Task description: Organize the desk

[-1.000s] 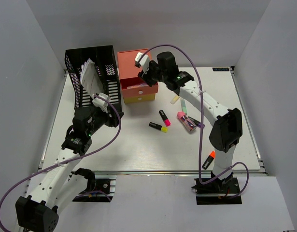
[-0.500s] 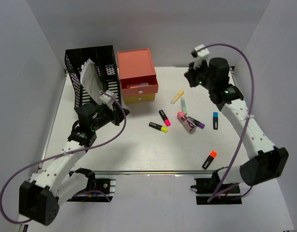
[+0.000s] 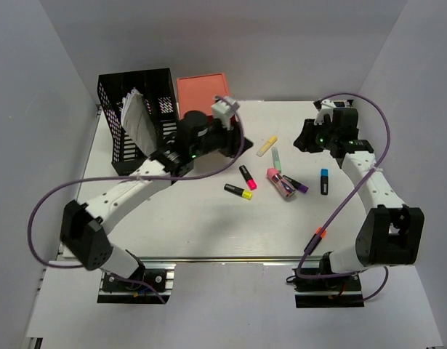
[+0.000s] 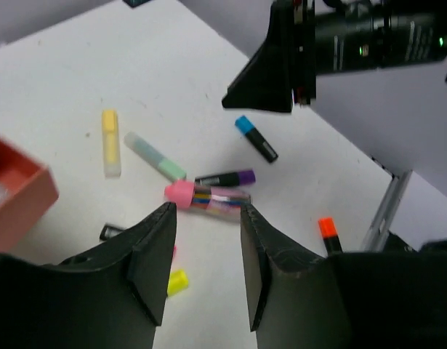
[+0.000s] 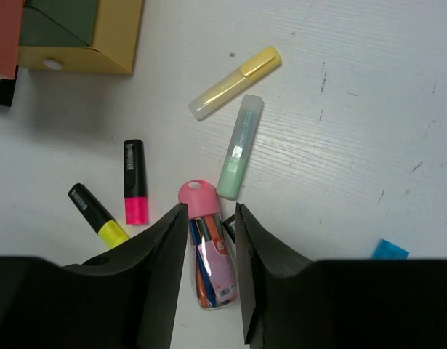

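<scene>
Left gripper (image 4: 206,218) – fingers spread part way, nothing between, hanging above desk (image 3: 208,225). Right gripper (image 5: 211,218) – narrow gap, empty, in the air behind pen tube (image 3: 281,182).

Count: 7 markers, 1 tube, 1 mesh rack (image 3: 139,109), 1 drawer unit (image 3: 201,91).

Relative to tube:
- mint marker (image 3: 276,158) and pale yellow marker (image 3: 267,146) behind
- purple marker (image 3: 297,185) alongside
- blue marker (image 3: 324,181) right
- pink marker (image 3: 248,177) and yellow-tipped marker (image 3: 238,191) left
- orange marker (image 3: 319,233) well in front
- rack and drawers far left-rear

Desk white, flat, aluminium-railed; plain grey walls on three sides.
</scene>
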You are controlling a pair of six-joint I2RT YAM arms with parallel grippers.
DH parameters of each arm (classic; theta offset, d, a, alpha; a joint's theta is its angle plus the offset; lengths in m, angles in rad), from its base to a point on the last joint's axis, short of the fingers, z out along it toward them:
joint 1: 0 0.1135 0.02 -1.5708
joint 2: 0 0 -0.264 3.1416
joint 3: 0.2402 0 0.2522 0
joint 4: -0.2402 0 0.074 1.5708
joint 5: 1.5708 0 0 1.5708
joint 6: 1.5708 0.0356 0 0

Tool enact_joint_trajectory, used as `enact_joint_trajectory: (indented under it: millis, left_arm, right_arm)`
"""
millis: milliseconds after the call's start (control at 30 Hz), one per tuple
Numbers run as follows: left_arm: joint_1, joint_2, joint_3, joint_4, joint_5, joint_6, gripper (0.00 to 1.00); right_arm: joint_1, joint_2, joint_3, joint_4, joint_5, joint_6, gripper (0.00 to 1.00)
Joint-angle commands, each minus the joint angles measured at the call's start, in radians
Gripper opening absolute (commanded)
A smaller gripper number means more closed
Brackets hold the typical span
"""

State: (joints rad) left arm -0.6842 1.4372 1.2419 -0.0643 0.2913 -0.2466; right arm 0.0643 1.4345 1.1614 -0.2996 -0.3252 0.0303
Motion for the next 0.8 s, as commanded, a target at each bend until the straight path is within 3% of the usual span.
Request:
enact_joint_trajectory:
  millis: [0, 67, 100, 233, 400, 567, 767]
  left_arm:
    - [-0.081, 0.129, 0.174, -0.132, -0.158, 0.03, 0.51]
    - [-0.092, 0.257, 0.316, -0.184, -0.219, 0.043, 0.51]
    - [-0.104, 0.308, 0.371, -0.209, -0.233, 0.055, 0.51]
    - [-0.104, 0.575, 0.699, -0.368, -0.232, 0.154, 0.52]
    - [-0.104, 0.819, 0.976, -0.393, -0.256, 0.205, 0.59]
    - [-0.095, 0.888, 0.988, -0.301, -0.312, 0.234, 0.63]
    - [-0.107, 0.989, 1.008, -0.233, -0.395, 0.308, 0.55]
  right_arm:
    - [-0.04, -0.061, -0.026, 0.031, -0.075, 0.017, 0.39]
    - [-0.082, -0.083, -0.046, 0.034, -0.101, -0.004, 0.47]
    - [-0.092, -0.095, -0.055, 0.03, -0.126, -0.022, 0.57]
    - [-0.149, -0.089, -0.036, -0.039, -0.299, -0.087, 0.67]
    - [-0.23, -0.109, -0.045, -0.055, -0.396, -0.118, 0.67]
    - [-0.277, -0.151, -0.068, -0.044, -0.445, -0.138, 0.6]
    - [-0.311, -0.167, -0.088, -0.036, -0.528, -0.168, 0.51]
